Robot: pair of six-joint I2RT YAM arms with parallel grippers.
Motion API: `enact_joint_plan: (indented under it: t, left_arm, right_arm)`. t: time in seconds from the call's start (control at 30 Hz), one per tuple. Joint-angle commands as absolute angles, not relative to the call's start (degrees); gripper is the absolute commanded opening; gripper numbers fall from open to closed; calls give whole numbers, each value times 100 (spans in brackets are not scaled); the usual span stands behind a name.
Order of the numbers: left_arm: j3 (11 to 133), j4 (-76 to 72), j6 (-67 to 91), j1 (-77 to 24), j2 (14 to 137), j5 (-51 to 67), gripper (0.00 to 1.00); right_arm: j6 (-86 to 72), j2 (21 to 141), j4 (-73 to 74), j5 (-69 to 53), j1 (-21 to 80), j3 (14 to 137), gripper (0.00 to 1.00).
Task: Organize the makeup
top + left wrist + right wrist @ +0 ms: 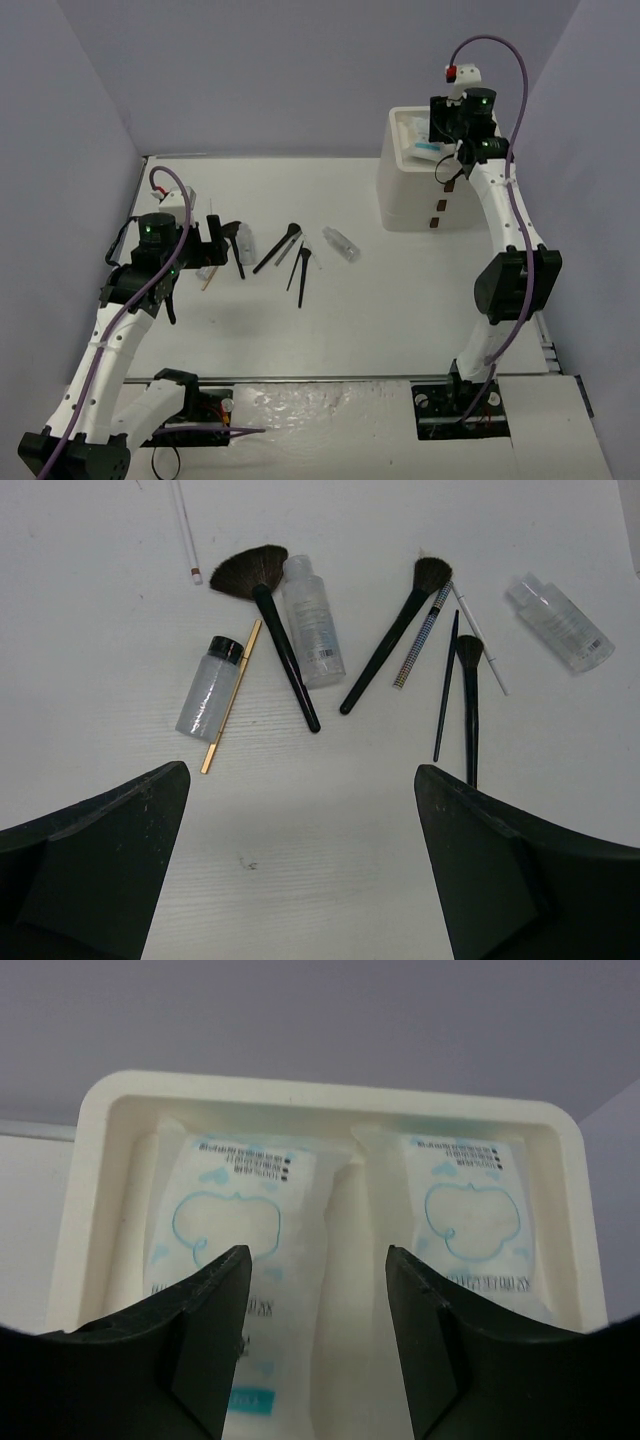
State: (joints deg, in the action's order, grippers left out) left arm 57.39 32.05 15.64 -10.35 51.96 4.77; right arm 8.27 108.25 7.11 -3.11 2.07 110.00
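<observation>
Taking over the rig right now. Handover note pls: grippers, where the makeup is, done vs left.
Left gripper: open, empty, above the loose items on the table.
Right gripper: open, empty, over the tray atop the white box.
Done: two sachets lie side by side in that tray.
Left: brushes, clear bottles, gold stick and pencils, unsorted on the table.

Left sachet (pixel 235 1210) and right sachet (pixel 470 1215): near ends hidden behind right gripper (pixel 315 1252) fingers (pixel 200 1340); black print too small to read.
White stick (pixel 184 530): far end cut off by top edge.
Slim black brush (pixel 469 695): handle end lost at left gripper (pixel 300 767) finger.
Clear bottle (pixel 312 620): label illegible.
</observation>
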Motion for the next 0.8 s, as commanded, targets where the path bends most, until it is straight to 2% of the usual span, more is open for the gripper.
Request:
enact_joint_plan:
  t: [0.0, 0.13, 0.23, 0.37, 0.57, 0.77]
  left_arm:
    - [5871, 2874, 1617, -953, 5127, 576, 94]
    - [5873, 2867, 1586, -941, 5043, 580, 94]
    - [5908, 2891, 1510, -940, 5013, 583, 94]
    - [5980, 2963, 1368, -947, 4963, 533, 94]
    - [6069, 3072, 1230, -949, 4887, 352, 94]
    - [5853, 2984, 1252, -945, 4799, 343, 94]
  right_arm:
    - [869, 9291, 59, -489, 162, 10251, 55]
    - [735, 8294, -462, -477, 95, 8760, 63]
    - [579, 7408, -660, -410, 79, 7585, 81]
    - [223, 6656, -744, -444, 32, 6612, 99]
    - [242, 6547, -1055, -470, 26, 5893, 99]
    - [290, 7263, -1134, -1074, -282, 6154, 87]
